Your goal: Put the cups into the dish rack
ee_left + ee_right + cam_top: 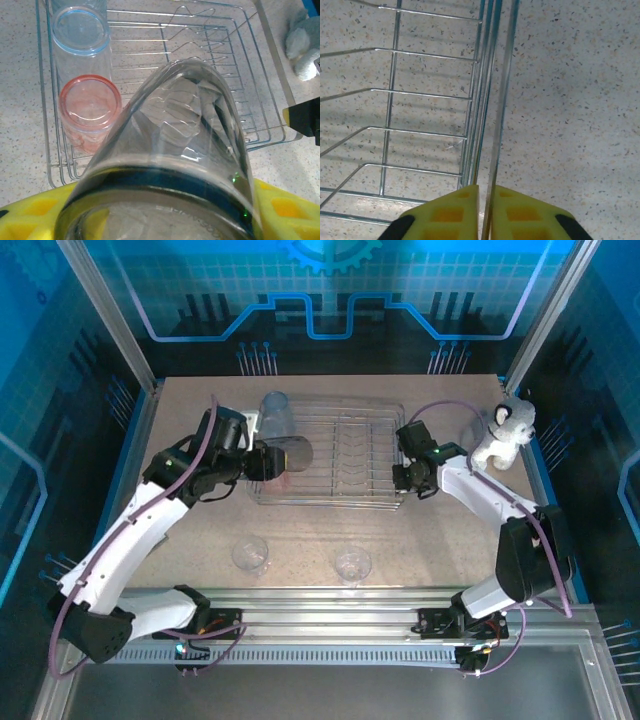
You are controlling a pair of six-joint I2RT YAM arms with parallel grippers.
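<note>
My left gripper [268, 462] is shut on a smoky dark cup [296, 453], holding it on its side over the left end of the dish rack [345, 498]. In the left wrist view that cup [185, 150] sits between the yellow fingers [30, 215]. A blue-rimmed cup [80, 31] and a red-pink cup [90, 107] lie in the rack [210, 60] beyond it. Two clear cups [250, 553] [352, 563] stand on the table in front. At the rack's right end, my right gripper [410, 478] [485, 210] is shut on the rim wire [496, 130].
A white plush toy [505, 435] [302, 47] sits at the table's right, just beyond the right arm. The rack's plate-divider loops [350, 455] run across its middle. Metal frame posts stand at the back corners, and a rail runs along the near edge.
</note>
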